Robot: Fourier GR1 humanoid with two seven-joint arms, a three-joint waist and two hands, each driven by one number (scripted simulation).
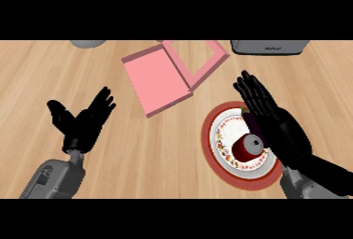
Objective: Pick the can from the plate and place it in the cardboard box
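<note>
My right hand [276, 123], fingers straight and together, hovers just beside the dark red can [248, 145] lying on the red-rimmed plate [214, 149]. Nothing is grasped yet. Next, I judge, fingers must curl round the can, then carry it to the pink cardboard box [169, 74] beyond the plate. My left hand [82, 123] rests open, fingers spread, well apart from the plate.

Two grey forearms; black left robot hand [81, 122], black right robot hand [276, 119].

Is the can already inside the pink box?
No, the can lies on the plate, apart from the box.
</note>
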